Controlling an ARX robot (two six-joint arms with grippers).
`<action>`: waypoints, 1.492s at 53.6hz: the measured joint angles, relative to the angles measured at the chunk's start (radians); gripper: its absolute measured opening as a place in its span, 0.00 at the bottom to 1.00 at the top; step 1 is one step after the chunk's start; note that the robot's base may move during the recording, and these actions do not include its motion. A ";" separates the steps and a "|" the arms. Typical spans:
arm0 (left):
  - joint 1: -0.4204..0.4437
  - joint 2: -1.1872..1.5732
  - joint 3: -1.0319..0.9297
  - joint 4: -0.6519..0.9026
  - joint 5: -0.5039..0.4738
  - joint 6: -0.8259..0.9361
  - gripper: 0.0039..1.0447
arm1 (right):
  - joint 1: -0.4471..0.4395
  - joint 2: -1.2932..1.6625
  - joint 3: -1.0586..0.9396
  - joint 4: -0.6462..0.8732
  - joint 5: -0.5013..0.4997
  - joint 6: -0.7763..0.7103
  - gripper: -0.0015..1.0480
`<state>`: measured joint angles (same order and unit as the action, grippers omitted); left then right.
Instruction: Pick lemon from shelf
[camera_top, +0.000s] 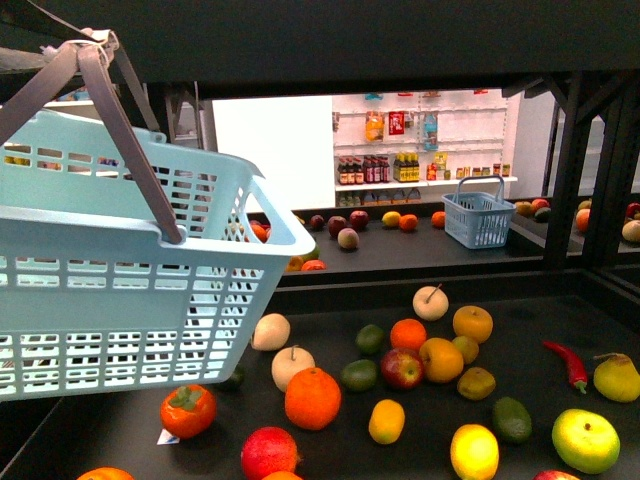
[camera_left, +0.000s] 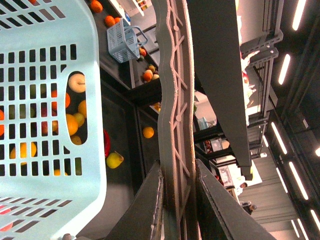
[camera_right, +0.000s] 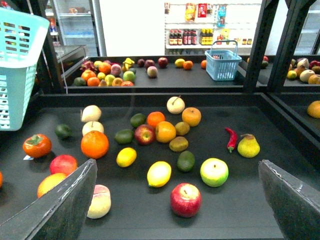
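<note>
The lemon (camera_right: 159, 173), bright pale yellow and oval, lies on the black deck of the shelf (camera_right: 240, 205); in the front view it sits near the front edge (camera_top: 474, 452). My right gripper (camera_right: 177, 167) is open and empty above the deck, with the lemon and a red apple (camera_right: 185, 199) between its fingers (camera_right: 65, 205) in the picture. My left gripper (camera_left: 177, 200) is shut on the grey basket handle (camera_left: 172, 100) and holds the light-blue basket (camera_top: 120, 290) raised at the left.
A smaller golden-yellow fruit (camera_right: 126, 157), an avocado (camera_right: 186, 161) and a yellow-green apple (camera_right: 214, 172) lie close to the lemon. A peach (camera_right: 100, 201) lies by one finger. Many more fruits fill the middle. A second blue basket (camera_top: 478, 218) and black uprights (camera_top: 565, 170) stand behind.
</note>
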<state>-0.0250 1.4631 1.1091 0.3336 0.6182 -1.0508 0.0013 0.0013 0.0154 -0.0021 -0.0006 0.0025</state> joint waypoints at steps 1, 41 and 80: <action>-0.007 0.000 -0.003 0.001 0.000 0.001 0.13 | 0.000 0.000 0.000 0.000 0.000 0.000 0.93; -0.212 0.128 -0.036 0.076 -0.057 0.021 0.13 | 0.000 0.000 0.000 0.000 0.000 0.000 0.93; -0.267 0.257 0.043 0.089 -0.089 0.066 0.13 | -0.121 0.895 0.188 0.391 -0.015 0.118 0.93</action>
<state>-0.2924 1.7203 1.1526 0.4225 0.5289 -0.9844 -0.1200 0.8967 0.2035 0.3889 -0.0158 0.1204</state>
